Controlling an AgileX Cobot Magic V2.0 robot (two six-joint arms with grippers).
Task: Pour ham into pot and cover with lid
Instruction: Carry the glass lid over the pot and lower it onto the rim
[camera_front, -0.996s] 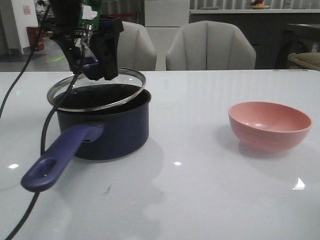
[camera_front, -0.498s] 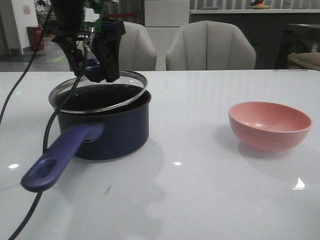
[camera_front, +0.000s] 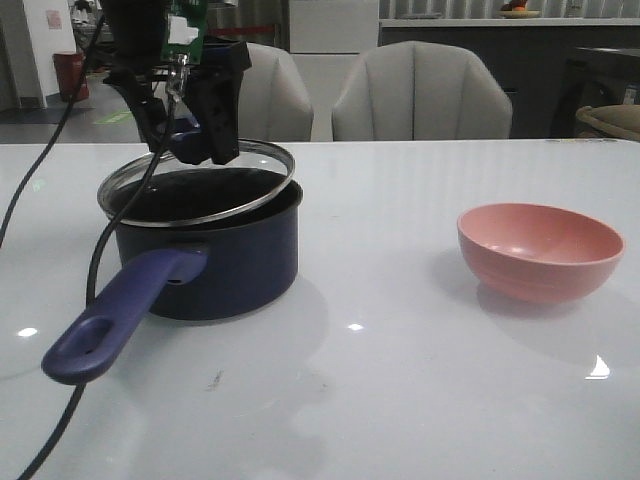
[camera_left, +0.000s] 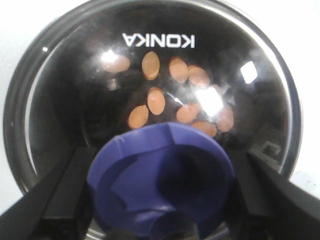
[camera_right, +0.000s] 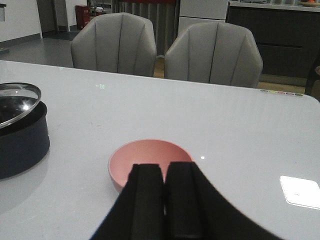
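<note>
The dark navy pot (camera_front: 215, 255) stands at the table's left, its purple-blue handle (camera_front: 118, 318) pointing toward the front. My left gripper (camera_front: 185, 135) is shut on the blue knob (camera_left: 160, 175) of the glass lid (camera_front: 250, 170). The lid hangs tilted over the pot's mouth, its far right edge higher. Through the glass (camera_left: 75, 85) I see several orange-pink ham slices (camera_left: 155, 100) lying on the pot's dark bottom. A black finger (camera_left: 62, 197) stands on each side of the knob. My right gripper (camera_right: 165, 200) is shut on nothing, in front of the pink bowl (camera_right: 150, 156).
The salmon-pink bowl (camera_front: 540, 250) sits on the right of the table and looks empty. A black cable (camera_front: 95, 265) hangs from the left arm past the pot's handle. Two grey chairs (camera_front: 420, 95) stand behind the far edge.
The lid and my left gripper shifted slightly to the right over the pot, then stayed still. The bowl and the right gripper did not move.
</note>
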